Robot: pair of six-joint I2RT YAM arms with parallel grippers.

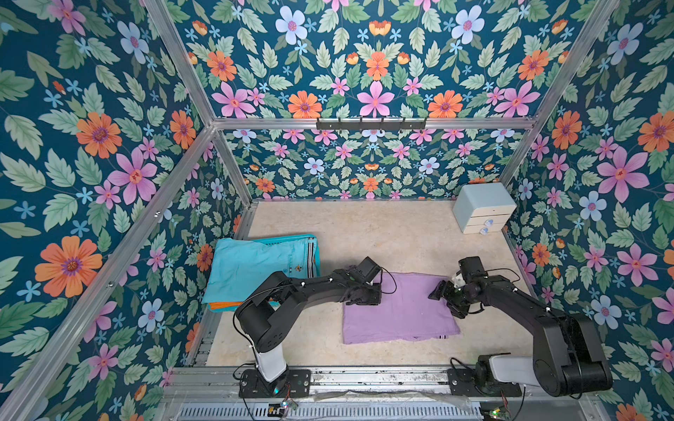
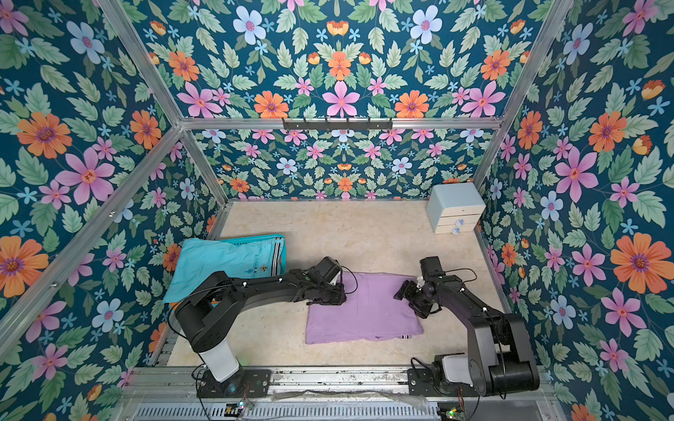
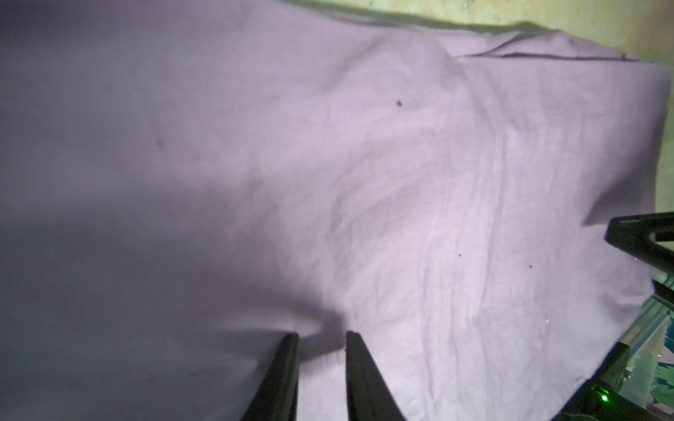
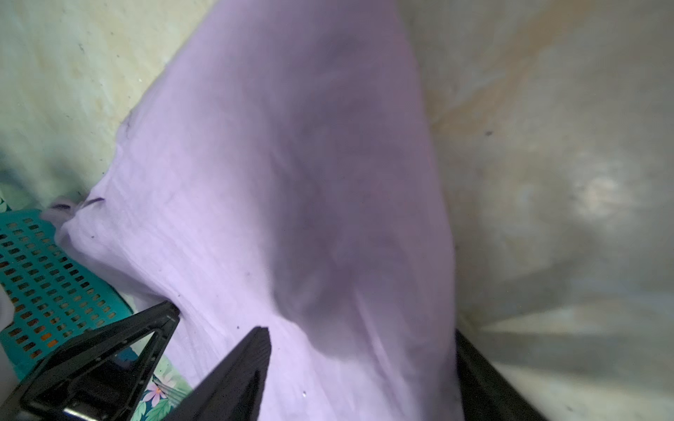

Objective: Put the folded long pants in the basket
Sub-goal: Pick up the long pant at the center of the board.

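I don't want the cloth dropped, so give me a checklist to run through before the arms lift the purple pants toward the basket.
1. Left gripper pinching the lilac pants: not ok, cloth looks flat under slightly open jaws.
2. Right gripper gripping the opposite edge: not ok, jaws open over the cloth.
3. Lilac pants folded flat on the table: ok.
4. Room in the basket: cannot tell; turquoise pants drape over its top, with orange pants beneath.
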